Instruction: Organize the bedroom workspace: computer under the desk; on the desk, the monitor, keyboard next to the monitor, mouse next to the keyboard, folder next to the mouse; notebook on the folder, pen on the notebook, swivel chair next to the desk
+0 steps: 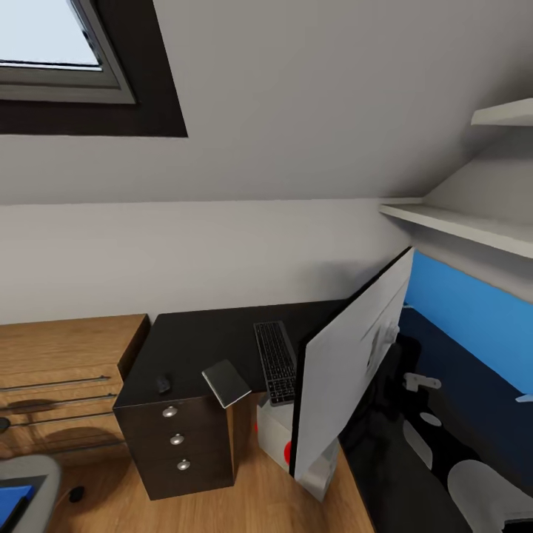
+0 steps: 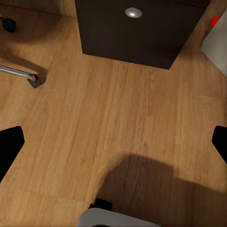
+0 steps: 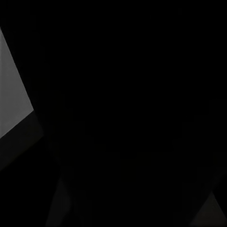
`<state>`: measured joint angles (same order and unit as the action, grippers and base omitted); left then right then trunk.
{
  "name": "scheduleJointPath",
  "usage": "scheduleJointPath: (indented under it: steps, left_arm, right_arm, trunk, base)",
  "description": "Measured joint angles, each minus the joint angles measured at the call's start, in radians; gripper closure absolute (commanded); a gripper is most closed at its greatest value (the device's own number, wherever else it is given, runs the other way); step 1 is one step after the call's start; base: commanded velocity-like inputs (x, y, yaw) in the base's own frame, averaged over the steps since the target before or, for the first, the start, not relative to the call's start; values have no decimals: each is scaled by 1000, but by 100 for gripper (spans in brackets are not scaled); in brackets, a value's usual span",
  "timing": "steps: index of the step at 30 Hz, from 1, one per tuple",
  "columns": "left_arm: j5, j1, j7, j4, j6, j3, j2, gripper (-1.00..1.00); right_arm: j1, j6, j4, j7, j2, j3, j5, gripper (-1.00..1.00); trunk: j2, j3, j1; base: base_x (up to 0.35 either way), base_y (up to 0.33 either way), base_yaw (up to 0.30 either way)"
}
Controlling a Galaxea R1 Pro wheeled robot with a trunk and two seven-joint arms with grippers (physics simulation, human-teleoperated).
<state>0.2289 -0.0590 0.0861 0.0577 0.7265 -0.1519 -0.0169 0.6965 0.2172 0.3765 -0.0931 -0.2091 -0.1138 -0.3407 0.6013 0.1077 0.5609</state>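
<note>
The black-topped desk [image 1: 196,340] runs along the wall and turns down the right side. On it lie the keyboard [image 1: 275,360], the small dark mouse [image 1: 163,383] near the front left corner, and the grey notebook [image 1: 226,383], which overhangs the front edge. The monitor [image 1: 348,370] stands tilted over the desk's right wing with its pale back towards me. Below the desk sits the light grey computer [image 1: 275,437] [image 2: 216,40]. At the bottom left is the swivel chair [image 1: 29,481], the blue folder [image 1: 13,500] on its seat. My left gripper [image 2: 113,144] hangs open over the wood floor. The right wrist view is almost black.
A dark three-drawer unit [image 1: 178,444] [image 2: 132,33] carries the desk's left end, beside a light-wood dresser [image 1: 59,370]. The chair's chrome leg [image 2: 19,73] and caster [image 2: 7,23] lie on the floor. A blue wall panel [image 1: 466,311] and white shelves [image 1: 459,226] are at right.
</note>
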Motion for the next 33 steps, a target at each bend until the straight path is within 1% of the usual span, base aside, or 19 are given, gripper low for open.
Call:
scheduleJointPath:
  steps: [10, 33]
  left_arm:
    - [0, 0, 0, 0, 0, 1, 0, -100]
    - [0, 0, 0, 0, 1, 0, 0, -100]
  right_arm:
    - [0, -39, 13, -1, 0, 1, -2, 100]
    - [0, -41, 15, 2, 0, 1, -2, 100]
  trunk:
    - [0, 0, 0]
    - [0, 0, 0]
  base:
    - [0, 0, 0]
    - [0, 0, 0]
